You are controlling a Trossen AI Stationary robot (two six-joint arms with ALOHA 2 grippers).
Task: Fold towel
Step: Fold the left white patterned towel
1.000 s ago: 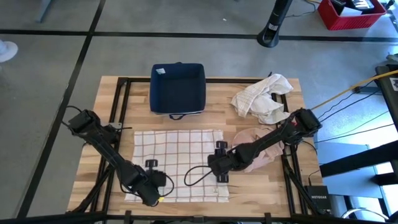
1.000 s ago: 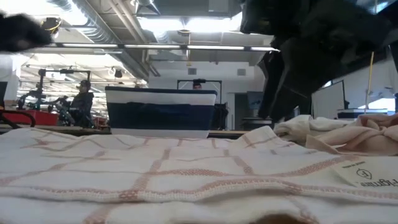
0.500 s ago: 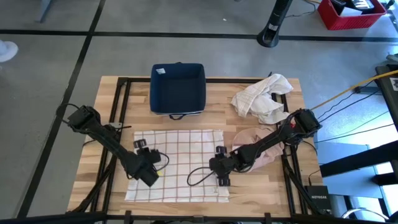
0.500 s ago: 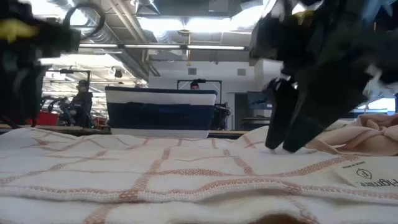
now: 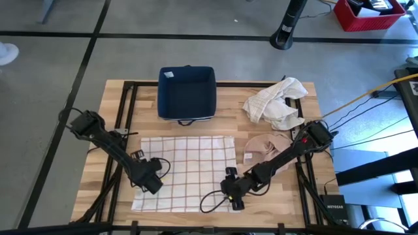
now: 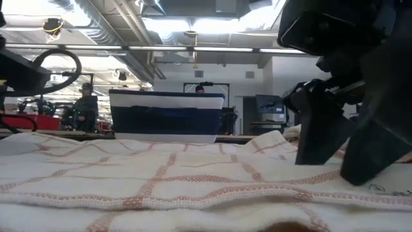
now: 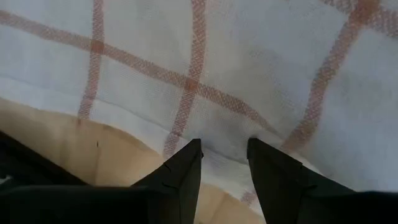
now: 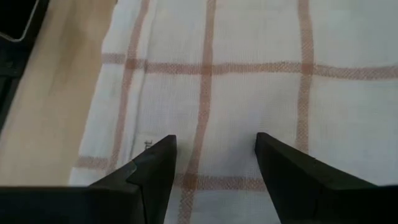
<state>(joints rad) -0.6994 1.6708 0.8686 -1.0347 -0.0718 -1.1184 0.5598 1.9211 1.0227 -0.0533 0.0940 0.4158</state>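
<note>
A white towel with a red-brown check (image 5: 186,173) lies spread flat on the wooden table (image 5: 117,98). My left gripper (image 5: 144,171) points steeply down over the towel's left edge (image 7: 155,134) and is open, a narrow gap between its fingers. My right gripper (image 5: 231,192) is partly open and slants down over the towel close to its near right corner, by the small label (image 8: 148,144). In the low view its two dark fingers (image 6: 315,129) reach down to the cloth surface. My left gripper's fingertips (image 7: 189,155) stand just over the towel's left edge, pointing down; I cannot tell whether they touch the cloth. My right gripper's fingertips (image 6: 357,174) come down onto the towel near its right edge; whether they touch it I cannot tell.
A navy bin (image 5: 187,93) stands at the far middle of the table. A crumpled white cloth (image 5: 277,101) lies at the far right, and a beige cloth (image 5: 264,145) lies just right of the towel. People stand in the room beyond (image 6: 84,103).
My left gripper has gone from the towel's near left corner toward the far edge along the towel's left side, sinking and rolling about. My right gripper has gone toward the near edge and down, tipping steeper. The towel has stayed flat.
</note>
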